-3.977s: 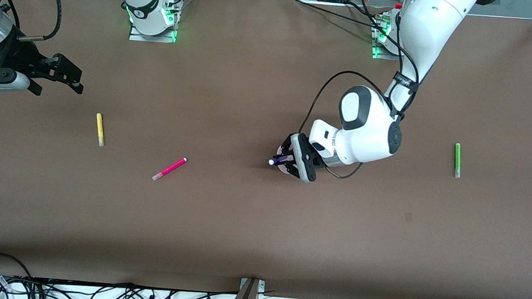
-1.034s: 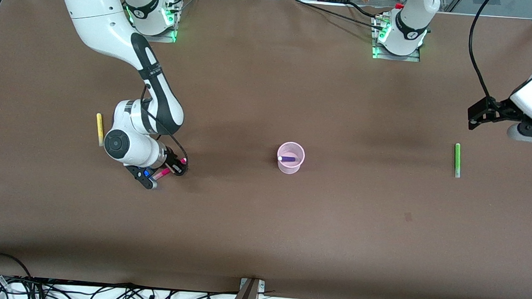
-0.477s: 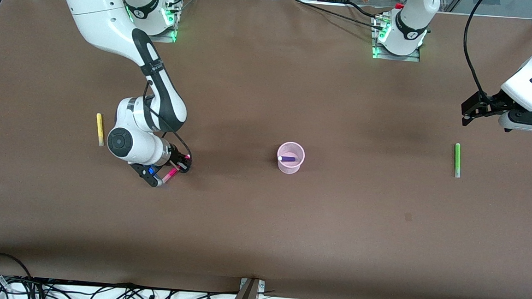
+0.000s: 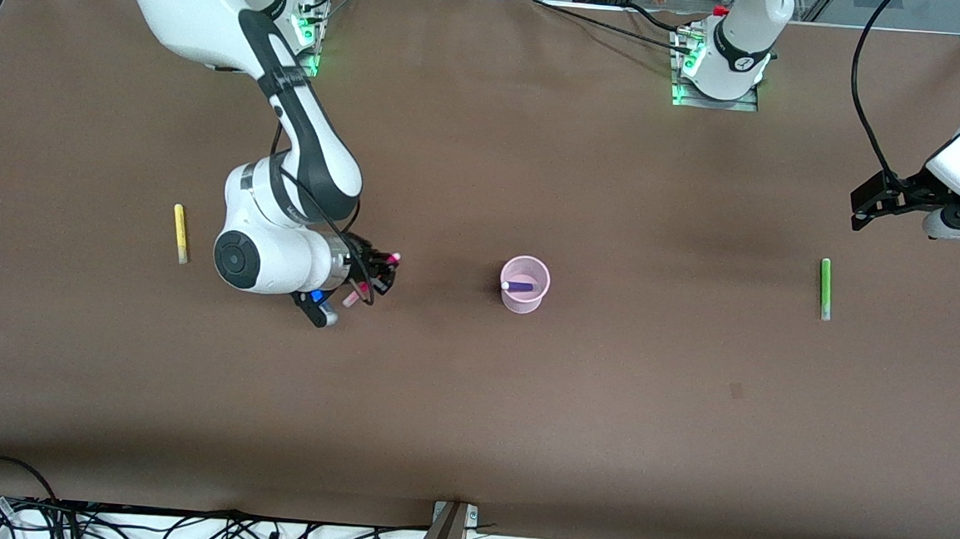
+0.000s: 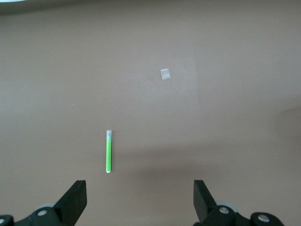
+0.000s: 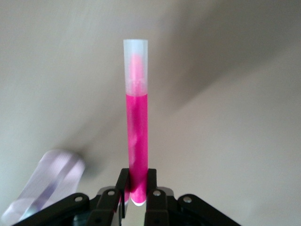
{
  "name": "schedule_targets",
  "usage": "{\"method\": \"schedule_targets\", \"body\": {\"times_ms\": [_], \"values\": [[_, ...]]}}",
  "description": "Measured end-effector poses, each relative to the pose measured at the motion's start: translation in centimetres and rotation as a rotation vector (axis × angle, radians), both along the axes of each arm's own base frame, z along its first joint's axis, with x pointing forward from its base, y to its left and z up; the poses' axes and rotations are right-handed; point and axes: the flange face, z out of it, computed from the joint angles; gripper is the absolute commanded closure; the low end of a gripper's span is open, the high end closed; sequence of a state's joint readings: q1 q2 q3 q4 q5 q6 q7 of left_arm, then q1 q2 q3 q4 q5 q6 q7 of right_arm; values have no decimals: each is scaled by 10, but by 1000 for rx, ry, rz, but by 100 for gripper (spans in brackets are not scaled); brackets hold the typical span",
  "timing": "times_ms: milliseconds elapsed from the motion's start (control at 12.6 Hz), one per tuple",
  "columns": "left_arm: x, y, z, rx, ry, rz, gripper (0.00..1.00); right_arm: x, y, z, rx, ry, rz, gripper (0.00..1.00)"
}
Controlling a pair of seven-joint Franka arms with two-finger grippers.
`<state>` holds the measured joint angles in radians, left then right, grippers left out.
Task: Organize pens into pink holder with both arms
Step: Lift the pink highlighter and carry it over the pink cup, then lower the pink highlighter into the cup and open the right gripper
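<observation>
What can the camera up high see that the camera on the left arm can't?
Only the high camera shows the pink cup with the purple pen inside, the yellow pen lying on the table, and the right claw shut on the pink pen.

The left wrist camera shows the left claw wide open, and a small pale scrap on the table.

Both show the green pen lying flat on the brown table.

Matt brown table [image 4: 605,410] – translucent plastic pink holder [image 4: 524,300], glossy magenta pen [image 6: 138,136] with a frosted cap.
</observation>
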<state>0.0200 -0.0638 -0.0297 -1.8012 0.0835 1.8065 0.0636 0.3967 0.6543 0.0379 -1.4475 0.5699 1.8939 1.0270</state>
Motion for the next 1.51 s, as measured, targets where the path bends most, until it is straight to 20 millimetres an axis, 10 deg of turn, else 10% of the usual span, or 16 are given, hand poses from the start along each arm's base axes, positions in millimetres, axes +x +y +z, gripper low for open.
{"method": "schedule_targets", "body": {"times_ms": [636,1034,1511], "values": [[-10,6,34,-12,2,25,0,-31,123,67,438,289,-376,100],[1,32,39,-54,48,81,0,-52,176,34,471,274,-490,100],[11,29,49,-13,68,69,0,-36,186,-27,463,234,-527,100]]}}
